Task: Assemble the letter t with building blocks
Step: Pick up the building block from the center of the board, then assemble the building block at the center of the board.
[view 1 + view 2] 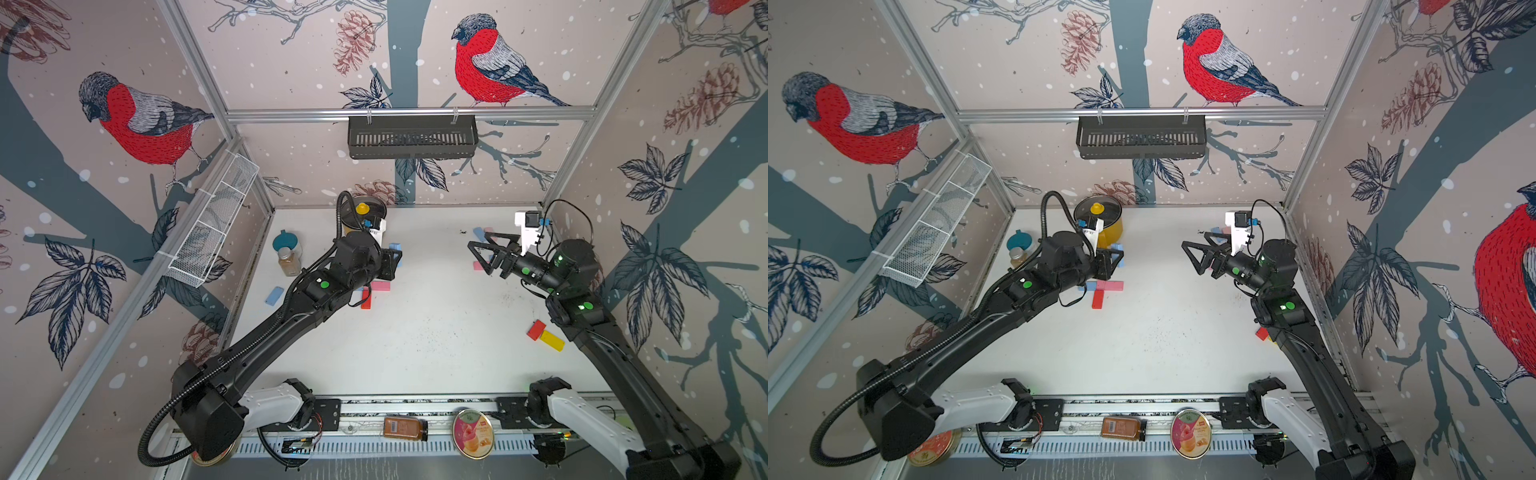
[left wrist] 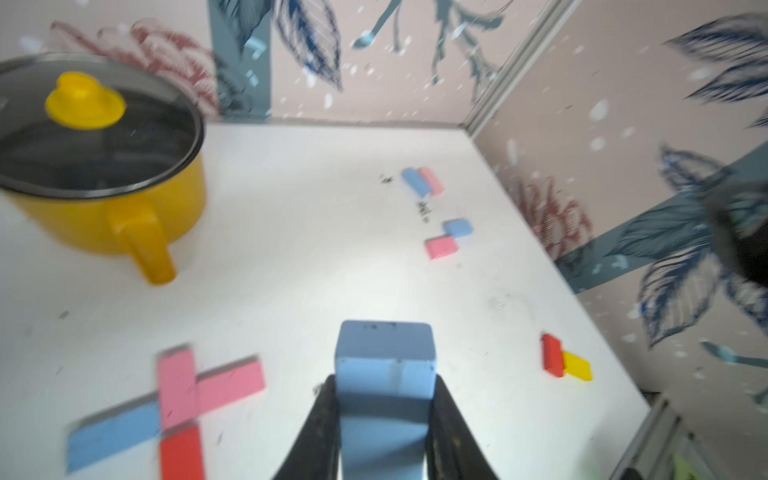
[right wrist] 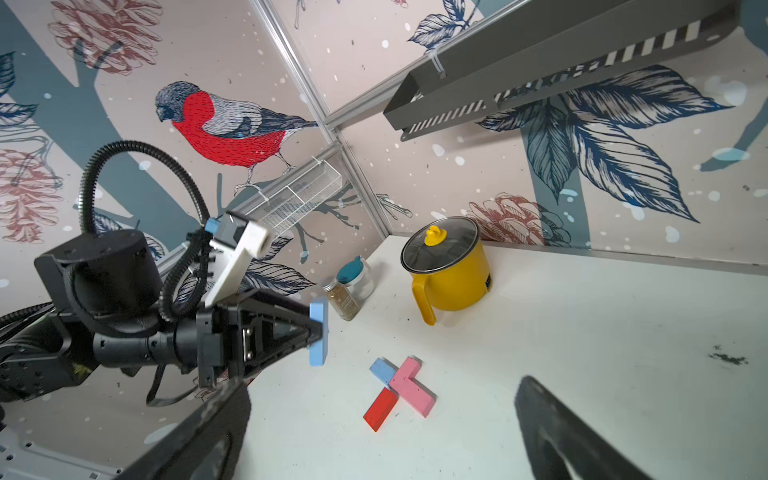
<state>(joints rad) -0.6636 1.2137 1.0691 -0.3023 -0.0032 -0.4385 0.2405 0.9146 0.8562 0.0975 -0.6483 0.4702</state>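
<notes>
Now a light blue block (image 2: 384,345) is held in the left claw (image 3: 318,330), up near the half-made t (image 1: 1113,285). It looks light, hard and smooth; its flat sides are best pinched. The right claw (image 1: 478,257) is seen open, empty.

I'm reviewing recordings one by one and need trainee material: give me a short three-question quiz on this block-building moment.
1. True or false: the right hand grips a red block.
2. What colour is the held block in the left hand? A pink, B light blue, C yellow.
3. Fill in: the yellow block on the table touches a ___ block.
Key: 1 false, its jaws stand open and empty; 2 B; 3 red, the red block beside it.
</notes>
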